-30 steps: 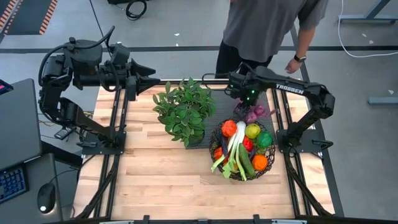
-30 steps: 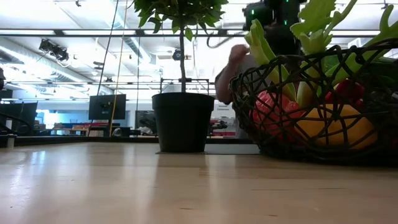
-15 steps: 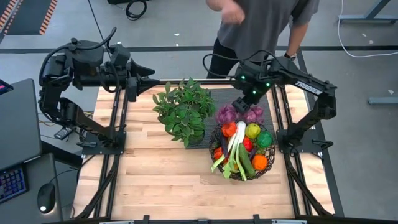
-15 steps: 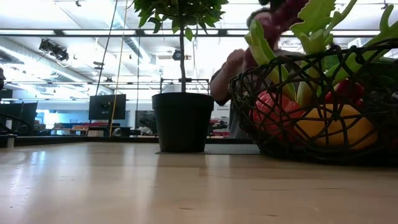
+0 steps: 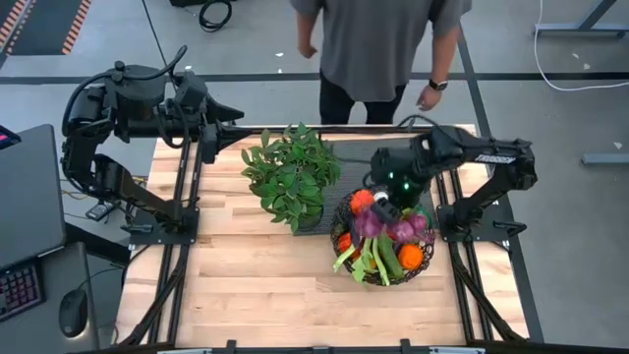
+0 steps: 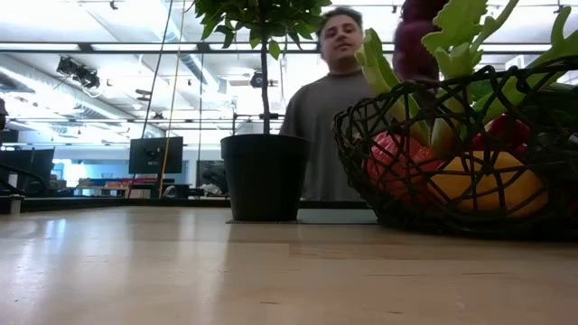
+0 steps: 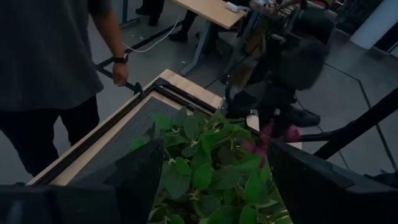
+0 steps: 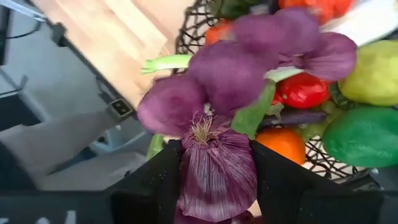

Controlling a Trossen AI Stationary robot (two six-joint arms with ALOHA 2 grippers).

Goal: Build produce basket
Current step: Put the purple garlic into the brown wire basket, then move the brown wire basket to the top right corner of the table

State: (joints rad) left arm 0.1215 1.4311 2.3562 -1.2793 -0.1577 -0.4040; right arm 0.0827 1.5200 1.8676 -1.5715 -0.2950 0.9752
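Right gripper (image 5: 385, 209) holds a bunch of purple onions over the basket (image 5: 346, 214), right of centre in the high view.

In the right wrist view the two dark fingers (image 8: 152, 180) are closed on a striped purple onion bulb at the bottom of the frame, one on each side, and more round purple bulbs hang past the fingertips. Beyond the bulbs lies the rest of the produce (image 8: 373, 71) in the basket (image 8: 193, 25): a lemon, a lime, red and orange pieces. The low view shows the purple vegetable (image 6: 413, 41) at the top of the frame, above the basket (image 6: 361, 171). The left gripper (image 5: 236, 116) waits in the upper left over the table's (image 5: 256, 285) far edge, fingers spread with nothing between them, near the potted plant (image 5: 293, 172). A person (image 5: 378, 44) stands at the top of the frame.
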